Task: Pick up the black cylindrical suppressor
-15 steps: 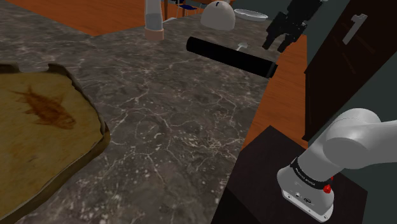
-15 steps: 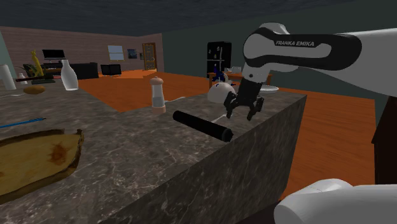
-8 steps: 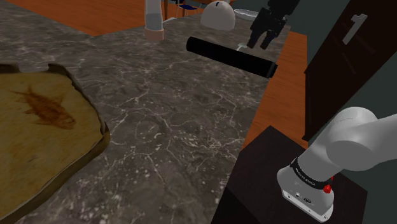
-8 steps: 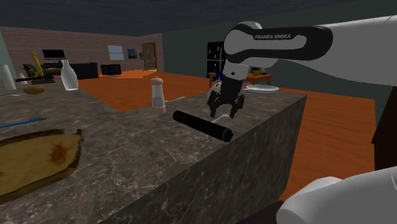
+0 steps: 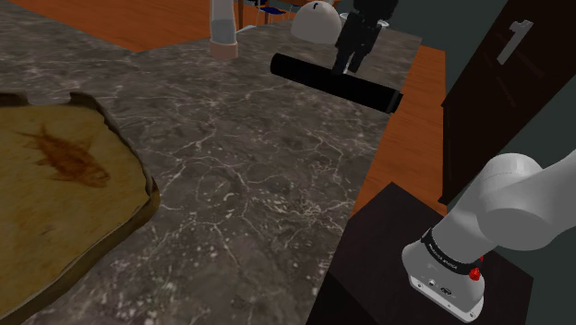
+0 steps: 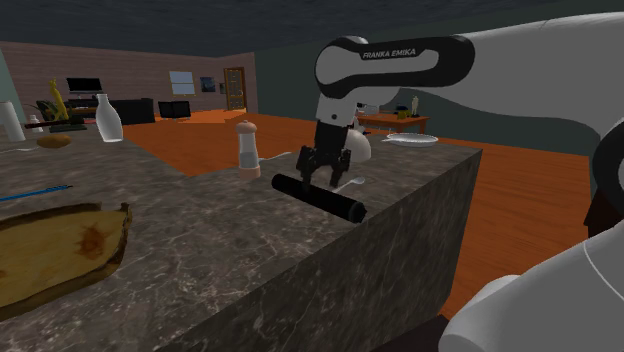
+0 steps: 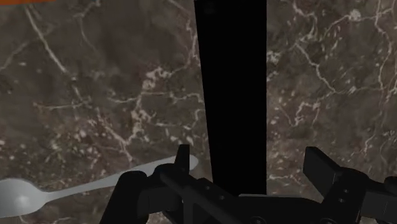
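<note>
The black cylindrical suppressor (image 5: 309,72) lies on its side on the dark marble counter (image 5: 231,157), close to the counter's far right edge. My black gripper (image 5: 350,63) hangs right over it, pointing down. From the hand's camera the suppressor (image 7: 232,95) runs lengthwise between the two fingers. The gripper (image 7: 251,162) is open, one finger on each side of the tube, neither pressing on it. The second exterior view has the gripper (image 6: 321,180) low over the middle of the suppressor (image 6: 346,206).
A grey spoon (image 7: 38,197) lies on the counter beside the suppressor. A white shaker (image 5: 222,32) and a white dome (image 5: 317,20) stand behind it, a plate (image 6: 412,140) further back. A wooden board (image 5: 55,175) covers the shoulder view's left. The counter edge (image 5: 380,148) drops to orange floor.
The gripper has swung to the shoulder view's left, from beyond the counter's edge to over the suppressor, and come lower. It has stayed open. The suppressor has not moved.
</note>
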